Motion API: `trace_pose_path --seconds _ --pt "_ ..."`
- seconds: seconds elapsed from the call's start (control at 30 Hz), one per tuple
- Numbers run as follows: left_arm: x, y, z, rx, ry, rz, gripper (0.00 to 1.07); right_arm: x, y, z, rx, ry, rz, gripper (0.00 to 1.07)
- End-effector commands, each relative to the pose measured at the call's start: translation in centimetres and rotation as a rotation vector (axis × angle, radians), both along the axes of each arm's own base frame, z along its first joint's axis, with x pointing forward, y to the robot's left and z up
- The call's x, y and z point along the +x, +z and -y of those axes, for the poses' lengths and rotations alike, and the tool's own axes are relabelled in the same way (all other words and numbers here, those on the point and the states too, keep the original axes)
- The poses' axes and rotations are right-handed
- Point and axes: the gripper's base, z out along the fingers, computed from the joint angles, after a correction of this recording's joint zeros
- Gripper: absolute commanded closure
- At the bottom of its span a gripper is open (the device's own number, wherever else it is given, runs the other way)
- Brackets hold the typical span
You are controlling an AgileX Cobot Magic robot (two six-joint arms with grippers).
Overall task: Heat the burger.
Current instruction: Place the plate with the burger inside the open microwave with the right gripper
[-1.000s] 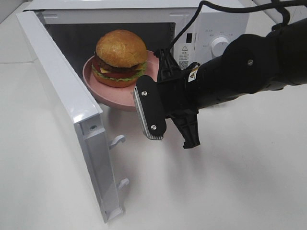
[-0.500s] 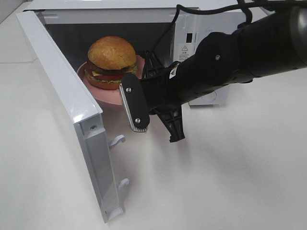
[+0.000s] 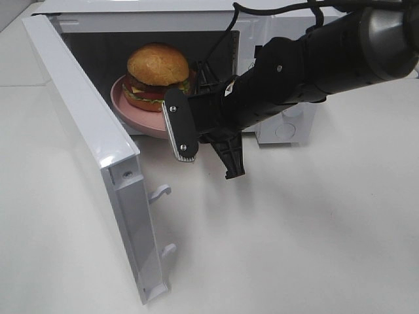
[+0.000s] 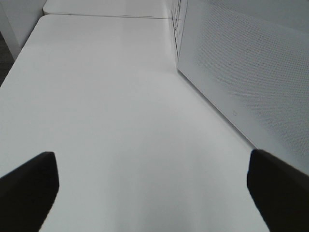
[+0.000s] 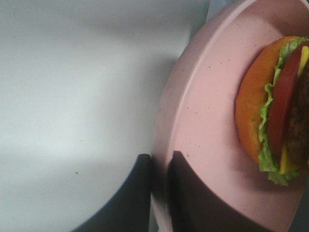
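The burger sits on the pink plate, just beyond the right gripper's fingertips, towards the far side of the plate from them. The two dark fingers are pinched narrow on the plate's near rim, one above and one below, so the plate is held and the burger rides on it untouched.

The plate is at the mouth of the microwave, partly inside the dark cavity; whether it rests on the floor there I cannot tell. The door stands wide open to one side of the fingers.

The step in hand looks like loading. Next, the plate likely needs to go deeper, settle flat, then be released and the arm drawn clear before the door swings.

The left gripper is spread wide over the bare table, holding nothing.
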Motion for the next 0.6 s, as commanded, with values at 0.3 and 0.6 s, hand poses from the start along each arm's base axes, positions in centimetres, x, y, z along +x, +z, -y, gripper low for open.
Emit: trace_pose_path --seconds 0.3,0.6 --pt "-0.1 0.1 0.0 -0.006 0.001 0.027 0.09 3.4 1.3 -1.3 0.041 -0.036 0.082 1.07" --pt "-0.1 0.1 0.0 -0.006 0.001 0.027 0.09 5.3 1.0 -2.6 0.046 -0.058 0.094 1.07"
